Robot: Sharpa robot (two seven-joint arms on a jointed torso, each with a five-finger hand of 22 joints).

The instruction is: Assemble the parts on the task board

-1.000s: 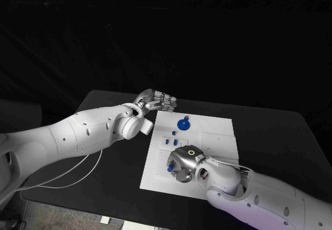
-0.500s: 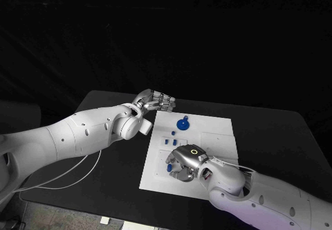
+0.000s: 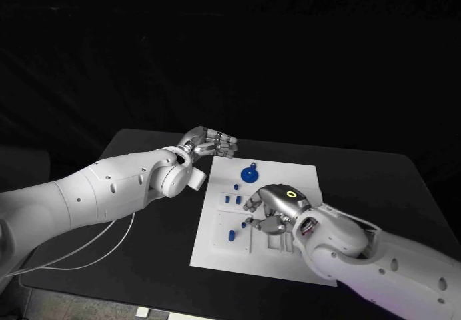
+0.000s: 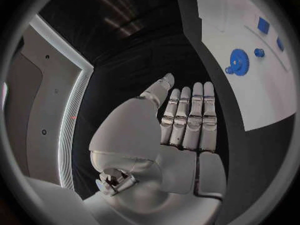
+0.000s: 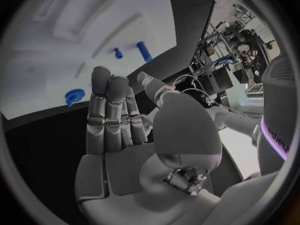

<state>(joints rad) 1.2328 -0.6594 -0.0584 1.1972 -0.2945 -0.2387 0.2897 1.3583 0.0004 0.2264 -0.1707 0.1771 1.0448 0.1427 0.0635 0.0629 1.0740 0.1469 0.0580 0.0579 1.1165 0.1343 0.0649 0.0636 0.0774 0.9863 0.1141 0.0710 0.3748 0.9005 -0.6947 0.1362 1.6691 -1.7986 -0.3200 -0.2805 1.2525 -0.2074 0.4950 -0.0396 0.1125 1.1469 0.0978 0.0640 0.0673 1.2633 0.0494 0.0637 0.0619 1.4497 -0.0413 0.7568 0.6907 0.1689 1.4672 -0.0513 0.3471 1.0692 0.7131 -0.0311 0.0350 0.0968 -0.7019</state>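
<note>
Currently, head view: left hand (image 3: 213,141) hovers at the far-left corner of the task board (image 3: 298,183), right hand (image 3: 274,210) over the board's middle. Blue gear (image 3: 250,175) and small parts (image 3: 234,197) lie on the board. Left wrist: fingers (image 4: 194,116) straight, together, nothing held. Right wrist: fingers (image 5: 109,110) curled (empty too).

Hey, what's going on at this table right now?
A two-armed robot is assembling small blue parts on a white task board. Its right hand hovers over the board's middle with fingers curled, holding nothing. Its left hand sits off the board's far left corner, also empty. A blue gear and a few small blue pieces lie on the board.
</note>
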